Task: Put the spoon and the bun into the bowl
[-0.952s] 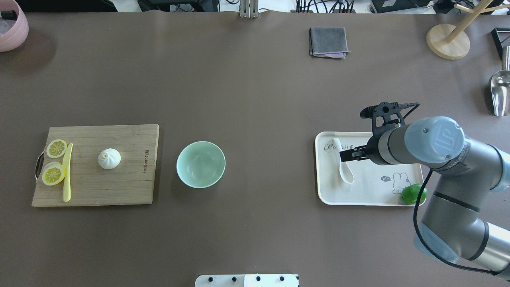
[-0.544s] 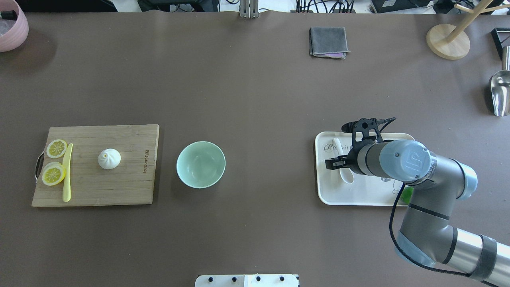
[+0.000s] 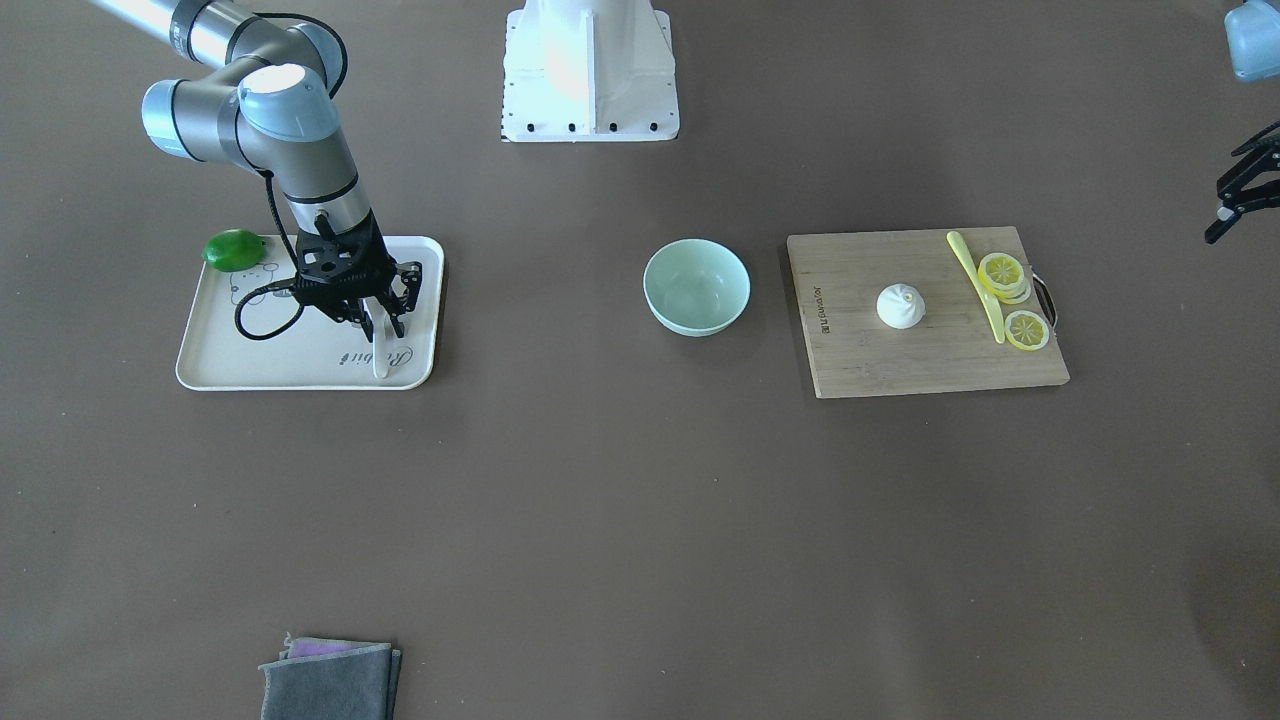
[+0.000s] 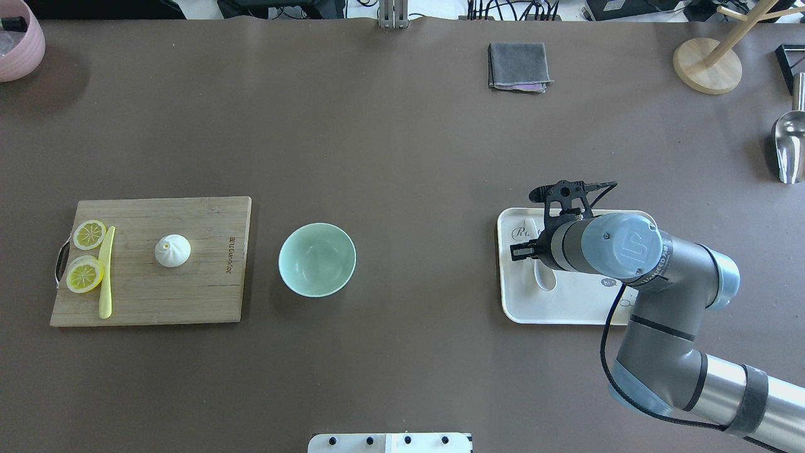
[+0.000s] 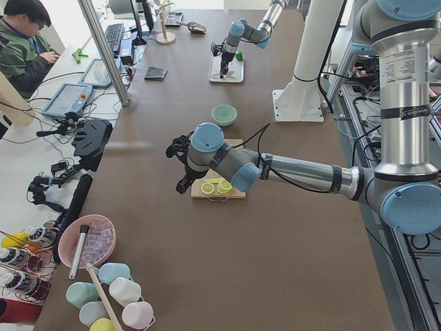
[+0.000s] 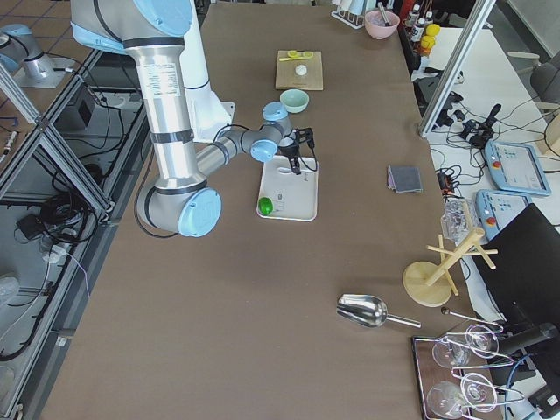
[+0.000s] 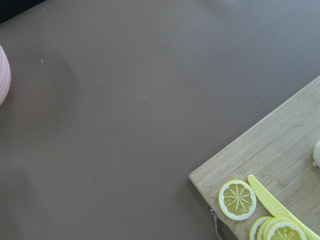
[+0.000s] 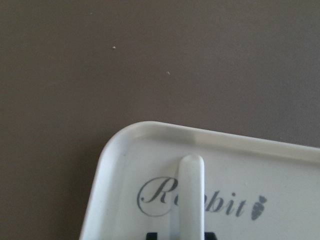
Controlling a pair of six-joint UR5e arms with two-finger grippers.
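The white spoon [image 4: 542, 275] lies on the white tray [image 4: 566, 309] at the right, handle pointing away from me; it also shows in the front view [image 3: 380, 356] and the right wrist view [image 8: 190, 195]. My right gripper [image 4: 525, 250] hangs low over it, closing, with a fingertip on each side of the handle [image 3: 383, 322]. The white bun [image 4: 172, 250] sits on the wooden cutting board [image 4: 188, 296] at the left. The mint-green bowl [image 4: 317, 259] stands empty between board and tray. My left gripper [image 3: 1235, 200] hovers open and empty beyond the board's outer end.
Lemon slices [image 4: 87, 255] and a yellow knife [image 4: 105, 272] lie on the board's left end. A green lime [image 3: 233, 250] sits on the tray's corner. A grey cloth [image 4: 519, 66], a wooden stand [image 4: 707, 66], a metal scoop [image 4: 787, 145] and a pink bowl [image 4: 19, 38] lie along the far edges.
My right gripper has moved left and lower, from beside the spoon to astride its handle. The arm now hides the lime in the overhead view. Bun and bowl have not moved.
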